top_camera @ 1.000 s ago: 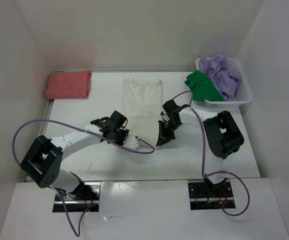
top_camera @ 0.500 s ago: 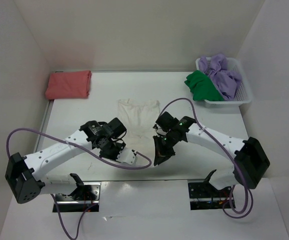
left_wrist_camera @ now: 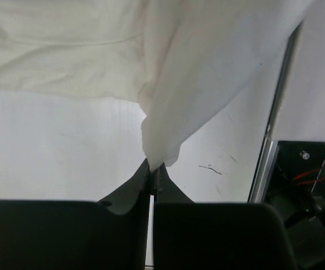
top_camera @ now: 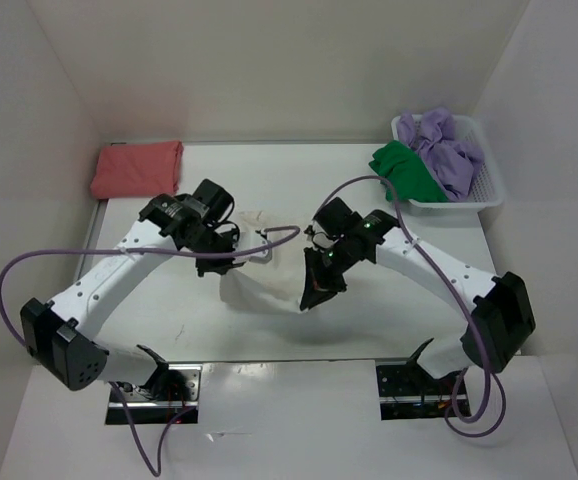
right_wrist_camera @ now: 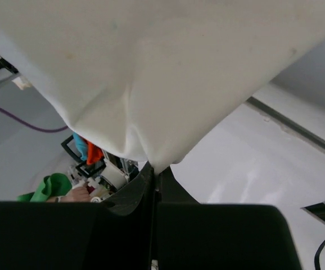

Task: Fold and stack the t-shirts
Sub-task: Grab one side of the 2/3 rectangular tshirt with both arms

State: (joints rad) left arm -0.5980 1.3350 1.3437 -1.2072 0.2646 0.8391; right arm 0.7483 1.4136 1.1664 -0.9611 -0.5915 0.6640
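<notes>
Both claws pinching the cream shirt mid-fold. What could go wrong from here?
1. The left claw and right claw pinch the soft cream-white cloth t-shirt by thin tip-held folds; either may slip.
2. The left arm's purple cable crosses above the shirt and could snag it.

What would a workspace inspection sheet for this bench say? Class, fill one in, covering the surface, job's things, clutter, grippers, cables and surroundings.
Surface: white table, with a few dark scuff marks.
Job's things: cream-white shirt held up between the grippers; salmon-red shirt folded at the far left corner; green shirt and lavender shirt heaped in the basket.
Clutter: nothing seen.
Grippers: left gripper shut on a pinch of the cream-white shirt; right gripper likewise.
Cables: purple cables loop off both arms above the table.
Surroundings: plain white walls on three sides.
</notes>
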